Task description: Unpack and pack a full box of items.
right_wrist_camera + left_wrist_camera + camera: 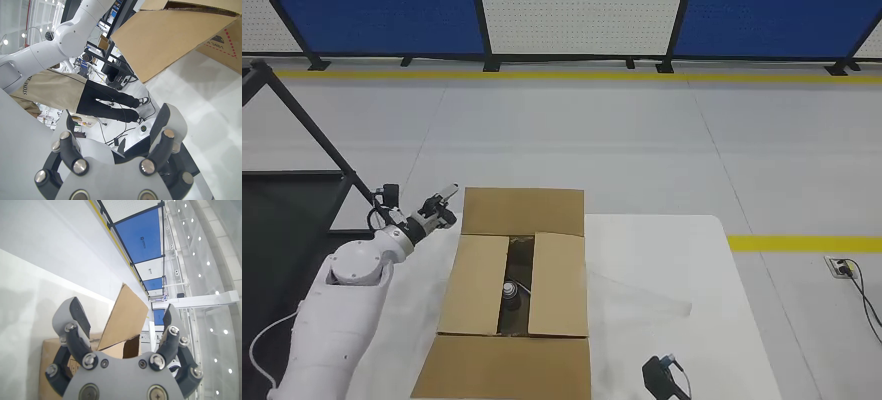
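A brown cardboard box [512,290] stands in the middle of the white table [662,280]. Its far and near flaps lie folded outward, and the two side flaps lean inward with a dark gap between them. In that gap sits a dark, round-topped container [509,291]. My left gripper [447,204] hovers beside the box's far left corner, open and empty, and the box [121,317] rises just beyond my left gripper [122,315]. My right gripper [666,373] is low at the table's front edge, right of the box. The right gripper [115,119] is open and empty, with a box flap [166,37] beyond it.
A black metal frame and a dark surface [282,230] stand to the left of the table. Bare tabletop lies to the right of the box. Blue and white partition panels [572,25] close off the back of the room, and a floor socket [839,266] is at the far right.
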Controlling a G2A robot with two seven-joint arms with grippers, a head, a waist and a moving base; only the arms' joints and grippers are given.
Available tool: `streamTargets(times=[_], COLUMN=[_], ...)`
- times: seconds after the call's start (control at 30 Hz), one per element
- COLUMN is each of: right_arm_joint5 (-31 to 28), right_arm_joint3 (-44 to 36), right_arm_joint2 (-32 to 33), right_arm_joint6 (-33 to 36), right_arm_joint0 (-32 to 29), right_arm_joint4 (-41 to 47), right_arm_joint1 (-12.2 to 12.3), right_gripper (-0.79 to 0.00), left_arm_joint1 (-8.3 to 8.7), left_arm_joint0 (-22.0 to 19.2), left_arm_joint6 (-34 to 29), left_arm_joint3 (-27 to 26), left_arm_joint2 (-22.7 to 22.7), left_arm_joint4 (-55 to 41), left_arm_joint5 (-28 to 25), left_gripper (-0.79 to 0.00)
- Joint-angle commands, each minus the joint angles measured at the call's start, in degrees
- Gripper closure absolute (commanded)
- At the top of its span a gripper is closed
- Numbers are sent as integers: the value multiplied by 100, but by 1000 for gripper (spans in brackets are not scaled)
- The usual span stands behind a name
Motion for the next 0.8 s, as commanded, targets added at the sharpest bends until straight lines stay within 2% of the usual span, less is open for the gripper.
streamTargets(times=[0.0, 0.43, 0.77], right_arm_joint5=[46, 266, 406], right_arm_joint3=[3, 11, 76], right_arm_joint2=[-24, -423, -931], right_arm_joint6=[42, 438, 459], right_arm_joint0=[11, 211, 704], right_arm_joint4=[43, 254, 538], right_arm_joint1=[19, 120, 133], right_gripper=[-785, -785, -785], left_arm_joint1=[-33, -326, -317], left_arm_joint0=[-113, -724, -822], left_arm_joint6=[-30, -104, -519], left_arm_joint3=[209, 1310, 1654], left_arm_joint2=[106, 571, 426], left_arm_joint4=[68, -54, -505], left_arm_joint5=[-232, -1282, -1881], left_gripper=[-785, -785, -785])
